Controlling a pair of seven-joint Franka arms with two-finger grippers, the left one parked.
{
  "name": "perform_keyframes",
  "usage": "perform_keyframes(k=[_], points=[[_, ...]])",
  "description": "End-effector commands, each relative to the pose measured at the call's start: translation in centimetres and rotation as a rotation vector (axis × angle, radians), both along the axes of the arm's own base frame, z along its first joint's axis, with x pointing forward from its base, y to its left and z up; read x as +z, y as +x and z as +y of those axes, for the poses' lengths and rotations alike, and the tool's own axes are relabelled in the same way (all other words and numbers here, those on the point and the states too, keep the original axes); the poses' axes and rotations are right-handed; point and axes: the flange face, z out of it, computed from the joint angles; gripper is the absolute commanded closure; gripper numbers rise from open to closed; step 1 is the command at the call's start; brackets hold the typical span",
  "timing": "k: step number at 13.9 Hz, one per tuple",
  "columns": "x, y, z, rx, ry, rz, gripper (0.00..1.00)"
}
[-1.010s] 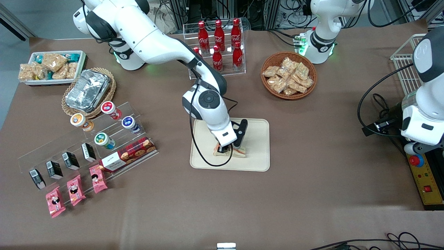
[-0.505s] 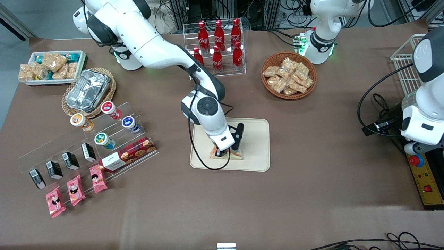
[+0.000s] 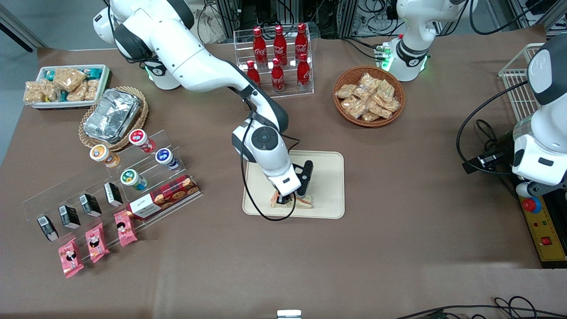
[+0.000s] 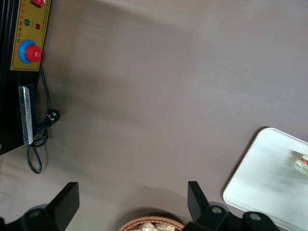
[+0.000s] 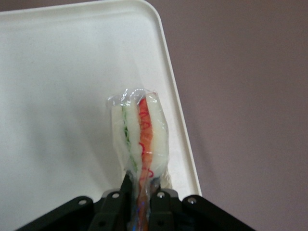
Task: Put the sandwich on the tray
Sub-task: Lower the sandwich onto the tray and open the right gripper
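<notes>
I saw the brown-covered table [image 3: 398,248] carrying the cream tray [image 3: 330,177] near its middle, where my gripper [image 3: 285,198] pinched the sandwich [image 3: 303,201]. Farther from the front camera stood a clear bottle rack [image 3: 277,91] and a wicker basket [image 3: 336,95] of packets. Toward the working arm's end lay a white bin [image 3: 104,84], a second basket [image 3: 142,110], a clear stepped stand [image 3: 177,146] and three pink packets [image 3: 95,246].

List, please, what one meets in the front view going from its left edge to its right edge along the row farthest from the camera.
White bin of snacks → foil container in its wicker basket → cola bottle rack → wicker basket of snack packets. The hand holds the sandwich over the tray, nearer the camera.
</notes>
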Motion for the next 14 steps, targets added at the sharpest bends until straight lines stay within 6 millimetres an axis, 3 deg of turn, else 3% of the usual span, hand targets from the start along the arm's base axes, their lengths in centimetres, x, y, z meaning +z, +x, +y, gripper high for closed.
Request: perform_keyframes(k=[1,4,5,7,10,14], points=[[-0.6,0.9,0.4,0.01,0.021,-0.033,1.0],[-0.8,0.8,0.4,0.008,0.02,-0.031,0.93],[-0.8,0.8,0.5,-0.004,0.023,-0.027,0.69],[-0.7,0.8,0.4,-0.006,0.023,-0.029,0.0],[0.3,1.9,-0.8,-0.021,0.029,-0.036,0.0],[3.2,3.0,-1.9,-0.032,0.049,-0.054,0.0]])
